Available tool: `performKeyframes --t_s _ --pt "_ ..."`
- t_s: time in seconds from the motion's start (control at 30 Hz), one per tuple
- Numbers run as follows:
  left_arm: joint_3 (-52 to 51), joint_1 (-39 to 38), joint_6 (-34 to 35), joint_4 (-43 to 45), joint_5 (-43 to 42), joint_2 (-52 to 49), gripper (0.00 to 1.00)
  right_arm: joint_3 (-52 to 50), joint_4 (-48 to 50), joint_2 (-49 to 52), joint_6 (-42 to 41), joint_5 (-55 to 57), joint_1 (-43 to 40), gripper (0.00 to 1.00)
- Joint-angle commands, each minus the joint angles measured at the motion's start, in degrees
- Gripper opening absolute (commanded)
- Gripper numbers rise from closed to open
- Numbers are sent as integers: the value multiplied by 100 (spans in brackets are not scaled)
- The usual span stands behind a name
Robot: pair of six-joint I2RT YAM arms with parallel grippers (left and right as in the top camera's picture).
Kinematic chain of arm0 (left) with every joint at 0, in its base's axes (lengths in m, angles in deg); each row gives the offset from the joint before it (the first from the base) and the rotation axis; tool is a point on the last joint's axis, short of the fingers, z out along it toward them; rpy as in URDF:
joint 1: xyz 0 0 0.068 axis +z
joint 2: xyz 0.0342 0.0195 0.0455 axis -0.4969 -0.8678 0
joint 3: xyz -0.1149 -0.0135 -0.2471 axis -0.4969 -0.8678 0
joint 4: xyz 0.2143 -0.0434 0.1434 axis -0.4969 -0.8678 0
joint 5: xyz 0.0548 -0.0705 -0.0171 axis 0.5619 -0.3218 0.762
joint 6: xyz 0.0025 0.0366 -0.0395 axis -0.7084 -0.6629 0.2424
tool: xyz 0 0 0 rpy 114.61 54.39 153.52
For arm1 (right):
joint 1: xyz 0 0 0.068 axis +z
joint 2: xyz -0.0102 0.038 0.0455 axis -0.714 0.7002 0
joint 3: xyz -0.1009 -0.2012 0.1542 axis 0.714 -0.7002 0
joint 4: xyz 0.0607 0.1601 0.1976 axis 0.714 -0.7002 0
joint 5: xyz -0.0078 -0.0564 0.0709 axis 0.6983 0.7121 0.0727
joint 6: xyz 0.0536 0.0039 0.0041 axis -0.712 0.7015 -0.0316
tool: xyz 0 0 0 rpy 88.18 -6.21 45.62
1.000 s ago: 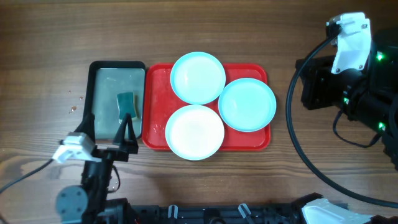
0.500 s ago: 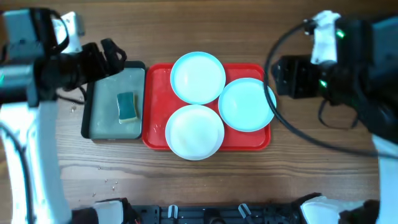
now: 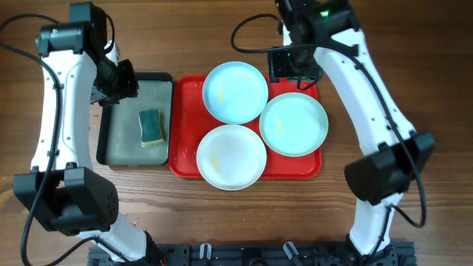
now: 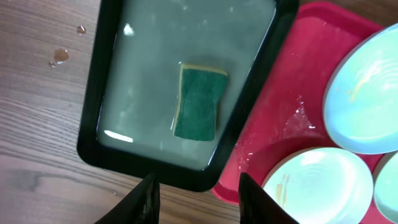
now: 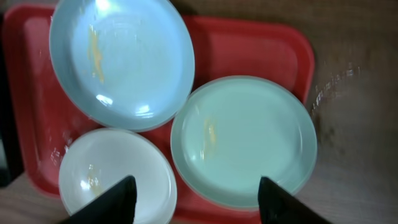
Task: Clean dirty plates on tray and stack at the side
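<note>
The red tray holds three plates. An aqua plate sits at the back, a second aqua one at the right, and a white one at the front. Each has a yellowish smear. My left gripper hovers open and empty, high over the black tray and its green sponge. My right gripper hangs open and empty above the red tray, near the two aqua plates. Overhead, the right gripper is over the red tray's back edge.
The black-rimmed tray holds shallow water and the sponge, directly left of the red tray. Water drops lie on the wood to its left. Both arms arch over the table's left and right sides.
Both arms have swung in over the table. The left now hangs above the black tray's back, the right above the red tray's back edge. Plates and sponge have not moved.
</note>
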Motion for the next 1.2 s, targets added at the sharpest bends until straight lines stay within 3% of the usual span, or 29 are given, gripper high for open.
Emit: performKeyframes --t_s 0.0,0.03,0.17,0.37,0.8,0.87,0.93,1.17 --pt "-227 -15 129 170 76 -46 39 -4 345 560 448 24 13 51" --pt "-313 -15 146 234 79 -46 41 -7 466 713 437 166 13 47" --pt "-374 -17 144 271 79 -48 47 -7 817 1165 437 238 13 47" --pt "-374 -15 144 273 79 -48 49 -107 1239 1443 435 238 13 42" --pt "-374 -15 144 269 79 -48 47 -1353 2780 1443 382 24 20 33" --pt "-374 -15 144 271 79 -48 46 -1355 2811 1443 387 24 20 25" --pt "-374 -15 144 275 79 -48 45 -1357 2806 1443 382 20 22 24" --pt "-374 -17 144 273 79 -48 42 -1362 2660 1443 387 22 26 27"
